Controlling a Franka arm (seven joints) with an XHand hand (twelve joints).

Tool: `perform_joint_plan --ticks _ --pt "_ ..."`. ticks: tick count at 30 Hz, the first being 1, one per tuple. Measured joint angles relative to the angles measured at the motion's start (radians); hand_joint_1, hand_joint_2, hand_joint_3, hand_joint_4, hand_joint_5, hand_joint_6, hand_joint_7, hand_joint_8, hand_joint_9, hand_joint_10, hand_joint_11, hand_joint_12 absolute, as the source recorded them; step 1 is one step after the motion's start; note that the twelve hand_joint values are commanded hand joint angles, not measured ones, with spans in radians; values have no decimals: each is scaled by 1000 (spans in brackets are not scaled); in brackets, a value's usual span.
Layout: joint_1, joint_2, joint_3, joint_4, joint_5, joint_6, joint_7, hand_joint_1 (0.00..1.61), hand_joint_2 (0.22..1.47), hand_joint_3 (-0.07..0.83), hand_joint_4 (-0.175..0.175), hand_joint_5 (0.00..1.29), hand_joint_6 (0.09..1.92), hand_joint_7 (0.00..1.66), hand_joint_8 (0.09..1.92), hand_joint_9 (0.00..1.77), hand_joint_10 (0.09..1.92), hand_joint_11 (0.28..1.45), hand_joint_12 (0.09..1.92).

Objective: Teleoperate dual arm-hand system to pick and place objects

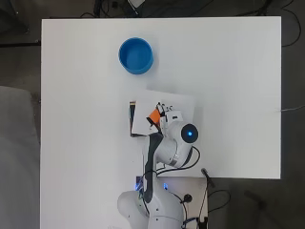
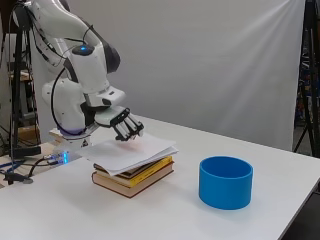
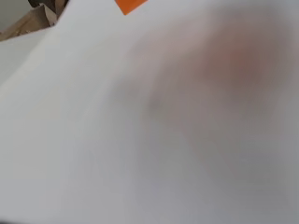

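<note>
A small flat orange piece is on the hand, above loose white paper sheets that cover a stack of books. The hand hangs just above the paper with its fingers loosely bent downward; I cannot see them close round it. In the wrist view the paper fills the picture and a corner of the orange piece shows at one edge. A blue round bowl stands apart on the table, beyond the books.
The white table stretches wide to the right of the books and the bowl. The arm's base and cables sit at the near table edge. A white backdrop hangs behind the table.
</note>
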Motion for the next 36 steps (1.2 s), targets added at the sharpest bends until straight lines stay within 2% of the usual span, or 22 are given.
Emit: perform_joint_plan --ticks 5,10,16,21,26,32,36 --pt "13 -98 99 126 34 -76 17 927 1214 1 175 785 1275 1210 1735 1469 1829 1004 1797" --pt "41 -63 257 307 40 -106 59 925 1216 0 175 783 1279 1283 1729 1540 1813 1104 1811" --pt "62 132 364 534 57 -123 86 961 1179 -2 175 852 1182 1342 1914 1601 1908 1190 1817" --pt "63 356 393 705 28 -139 198 983 1151 -2 175 909 1093 1377 1920 1625 1920 1202 1824" --pt "56 585 376 874 10 -149 231 989 1144 0 175 920 1072 1444 1920 1673 1920 1258 1792" --pt "45 693 355 929 -72 -145 300 997 1138 -1 175 934 1056 1479 1920 1698 1920 1295 1769" --pt "35 771 348 961 -20 -141 262 997 1133 -1 175 943 1040 1468 1920 1692 1920 1286 1766"
